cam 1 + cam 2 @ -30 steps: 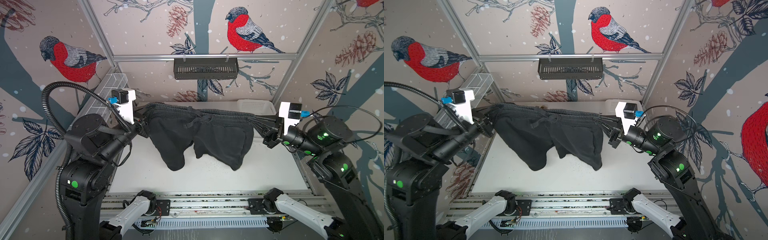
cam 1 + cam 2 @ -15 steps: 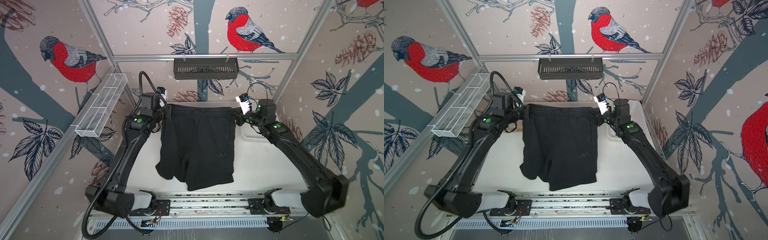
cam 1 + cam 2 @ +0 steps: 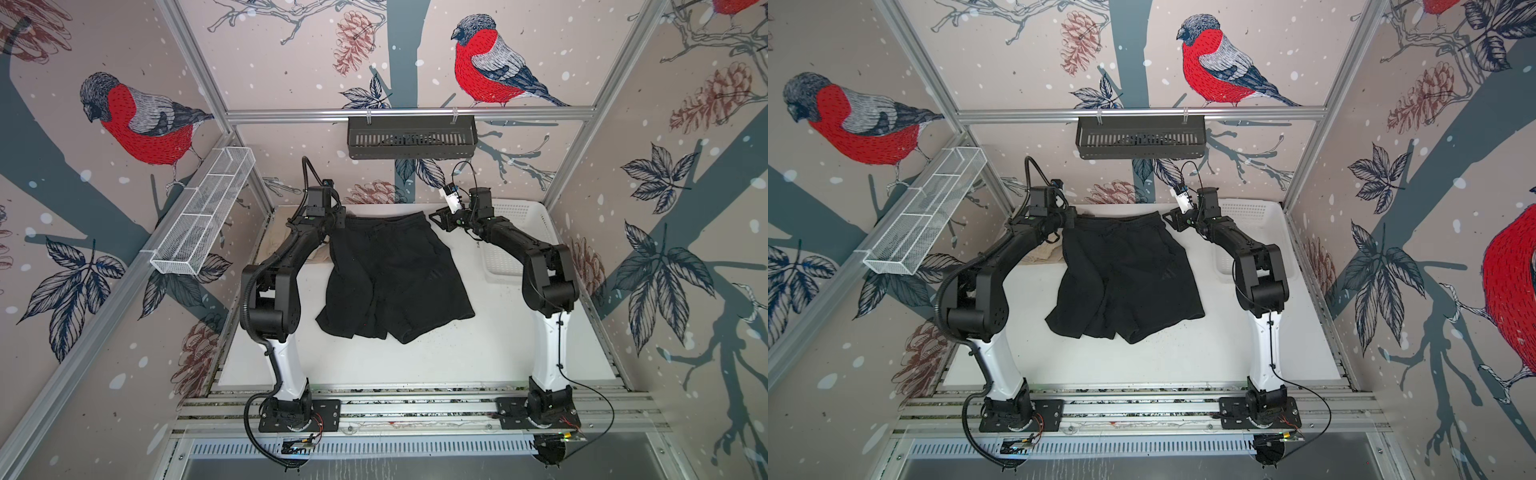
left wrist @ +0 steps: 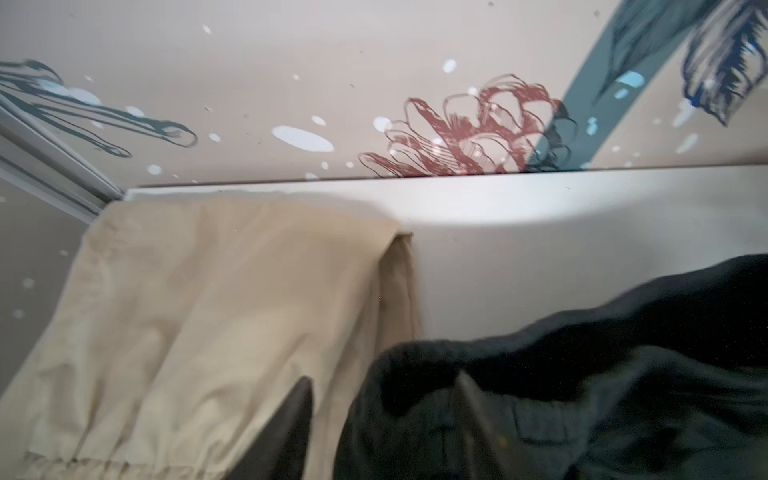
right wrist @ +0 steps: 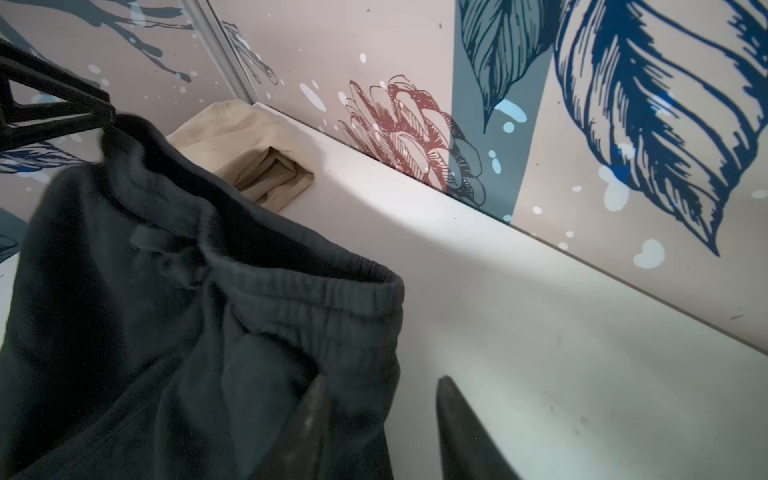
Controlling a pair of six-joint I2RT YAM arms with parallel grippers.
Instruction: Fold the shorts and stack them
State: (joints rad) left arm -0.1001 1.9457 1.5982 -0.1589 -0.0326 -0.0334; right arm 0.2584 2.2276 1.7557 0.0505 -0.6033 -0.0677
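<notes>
The legs of the black shorts lie on the white table, the waistband still raised and gaping open toward the back wall. My left gripper stands open at the left waistband corner, its fingers apart with black cloth loose between them. My right gripper is open at the right waistband corner, one finger over the cloth and one over bare table. The folded beige shorts rest in the far left corner, partly hidden by my left arm.
A white perforated basket sits at the far right behind my right arm. A black slotted tray hangs on the back rail. A white wire shelf is fixed to the left wall.
The black shorts hung from both shut grippers at the waistband; now their legs lie on the table, the waistband still raised. Both grippers have opened and let go of the waistband.
</notes>
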